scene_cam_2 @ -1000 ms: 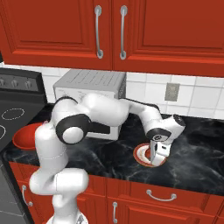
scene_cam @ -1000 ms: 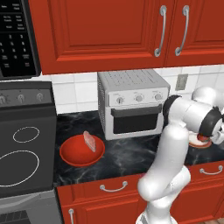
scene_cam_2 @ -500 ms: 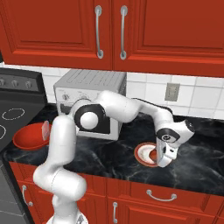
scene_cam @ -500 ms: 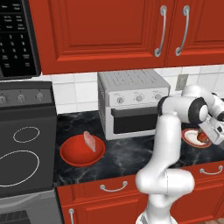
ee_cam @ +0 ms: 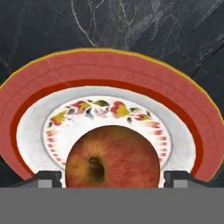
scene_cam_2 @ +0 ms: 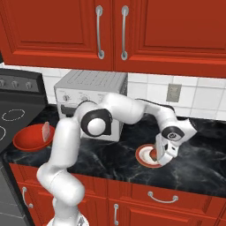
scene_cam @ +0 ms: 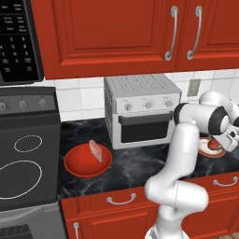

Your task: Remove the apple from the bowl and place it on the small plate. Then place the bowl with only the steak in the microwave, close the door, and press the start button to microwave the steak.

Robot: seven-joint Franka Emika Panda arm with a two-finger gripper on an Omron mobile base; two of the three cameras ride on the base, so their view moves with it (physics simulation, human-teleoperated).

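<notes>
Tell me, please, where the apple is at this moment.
The apple sits on the white centre of the small plate, on the dark counter to the right of the toaster oven, between the open pincer tips in the hand view.

A silver toaster oven (scene_cam: 142,109) stands at the back of the black marble counter (scene_cam: 135,165), against the white tile wall (scene_cam: 79,99). Red cabinets (scene_cam: 116,35) with metal handles (scene_cam: 173,32) hang above it. A wall outlet (scene_cam_2: 174,92) sits right of the oven. A black stove (scene_cam: 25,154) adjoins the counter's left edge. Red drawers (scene_cam_2: 163,198) run below.
</notes>
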